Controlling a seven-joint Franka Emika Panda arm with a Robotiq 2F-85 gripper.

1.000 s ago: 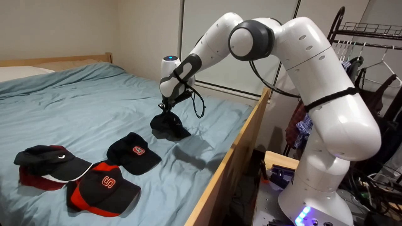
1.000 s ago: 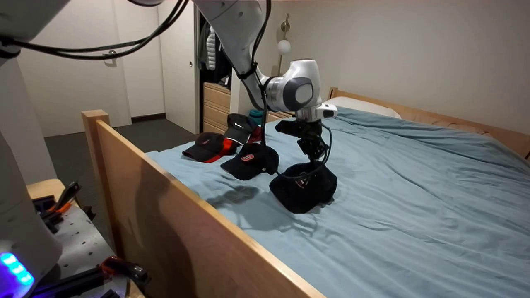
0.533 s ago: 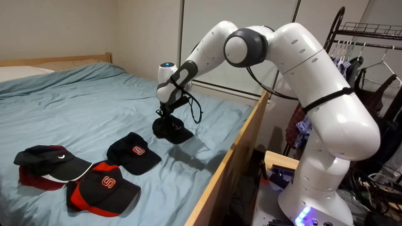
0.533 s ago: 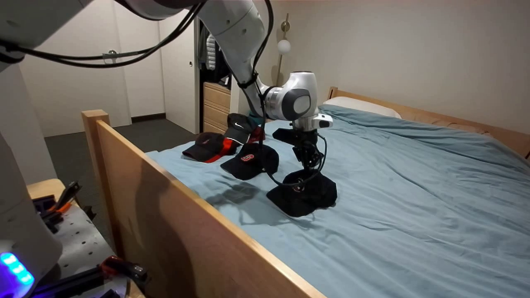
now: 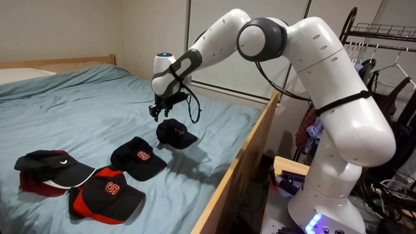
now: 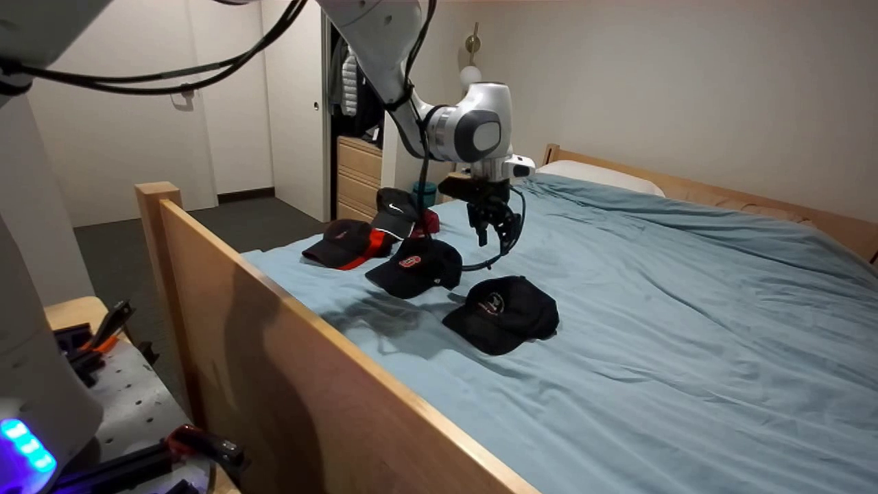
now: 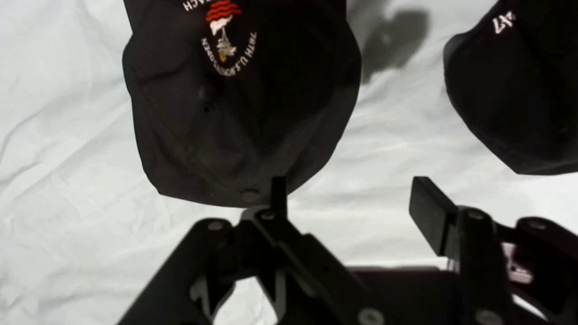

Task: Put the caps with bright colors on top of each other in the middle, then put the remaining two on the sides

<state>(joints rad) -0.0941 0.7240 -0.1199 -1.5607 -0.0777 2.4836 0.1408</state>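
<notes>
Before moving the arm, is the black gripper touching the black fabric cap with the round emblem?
Apart: in an exterior view, blue bedsheet shows between gripper and cap.

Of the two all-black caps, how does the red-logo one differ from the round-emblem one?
Front: the red-logo cap has a red block logo; the round-emblem cap has a picture with pale lettering around it.
Place: the red-logo cap lies beside the black-and-red cap; the round-emblem cap sits apart at the group's end.
Both sit crown up, visors toward the wooden bed board.
</notes>
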